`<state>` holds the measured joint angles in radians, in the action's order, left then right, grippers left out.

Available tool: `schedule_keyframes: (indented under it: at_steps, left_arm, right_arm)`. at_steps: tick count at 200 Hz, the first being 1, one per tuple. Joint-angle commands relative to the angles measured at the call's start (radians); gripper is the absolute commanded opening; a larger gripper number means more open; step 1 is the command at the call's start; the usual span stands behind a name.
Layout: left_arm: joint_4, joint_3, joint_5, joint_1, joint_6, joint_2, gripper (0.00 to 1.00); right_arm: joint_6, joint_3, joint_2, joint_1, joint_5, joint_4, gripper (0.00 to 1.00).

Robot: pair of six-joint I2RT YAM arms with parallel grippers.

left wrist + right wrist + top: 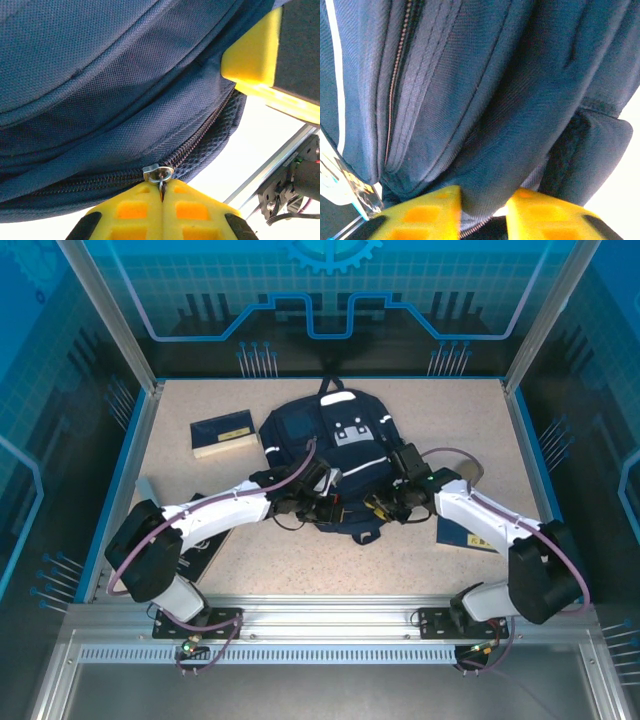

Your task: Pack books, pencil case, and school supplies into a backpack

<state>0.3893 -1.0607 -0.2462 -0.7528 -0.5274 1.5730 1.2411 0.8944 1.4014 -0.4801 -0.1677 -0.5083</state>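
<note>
My left end effector (161, 196) is clenched on the metal zipper pull (158, 173) at the near edge of the backpack (340, 435), which lies mid-surface (480, 440); I judge this is to draw the zip open. The right end effector (482, 202) pinches a fold of the bag's fabric, likely bracing against that pull. 1 book (222, 434) lies far left and another (463, 536) near right, both unpacked.
</note>
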Motion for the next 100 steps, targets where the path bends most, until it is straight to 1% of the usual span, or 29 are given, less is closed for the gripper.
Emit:
schedule_keyframes:
  at_steps: [1, 20, 37, 76, 100]
  left_arm:
    - [0.087, -0.055, 0.016, -0.006, 0.065, -0.012, 0.0]
    - [0.153, -0.043, 0.017, 0.01, 0.106, -0.029, 0.0]
    - [0.192, -0.009, 0.04, 0.039, 0.127, -0.054, 0.0]
    - [0.178, 0.066, 0.045, 0.118, 0.139, -0.116, 0.0]
    - [0.161, 0.073, 0.076, 0.141, 0.14, -0.11, 0.0]
  right_arm:
    - [-0.037, 0.061, 0.015, -0.008, 0.075, -0.05, 0.15]
    - [-0.067, 0.073, 0.007, -0.003, 0.151, -0.091, 0.04]
    - [-0.088, 0.072, -0.003, 0.007, 0.195, -0.118, 0.0]
    - [-0.097, 0.057, -0.011, 0.029, 0.239, -0.139, 0.0]
    - [-0.095, 0.051, -0.016, 0.03, 0.245, -0.137, 0.0]
